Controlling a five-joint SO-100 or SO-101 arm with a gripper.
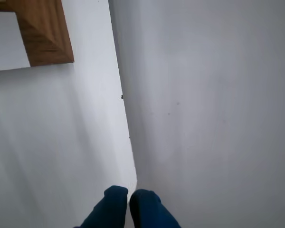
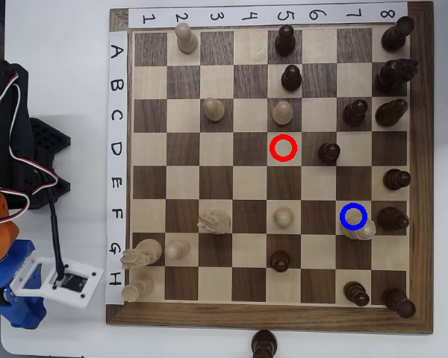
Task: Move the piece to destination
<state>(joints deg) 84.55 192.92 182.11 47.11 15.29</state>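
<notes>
In the overhead view the piece [image 2: 358, 230], cream with a rounded head, sits against the lower edge of the blue ring that marks the destination [image 2: 353, 216], on the right half of the chessboard [image 2: 269, 316]. The red ring [image 2: 283, 148] encloses an empty light square. My gripper [image 2: 24, 310] rests off the board at the lower left, far from the piece. In the wrist view its blue fingertips [image 1: 115, 195] touch over the white table. The gripper [image 1: 128, 194] is shut with nothing in it. A wooden board corner [image 1: 45, 35] shows at the upper left.
Dark pieces crowd the board's right side and column 5. Cream pawns [image 2: 283, 216] and a light knight [image 2: 214, 220] stand mid-board. Cream pieces [image 2: 138, 256] fill the corner nearest the arm. One dark piece [image 2: 263, 344] stands off the board's lower edge. Cables [image 2: 30, 168] trail at the left.
</notes>
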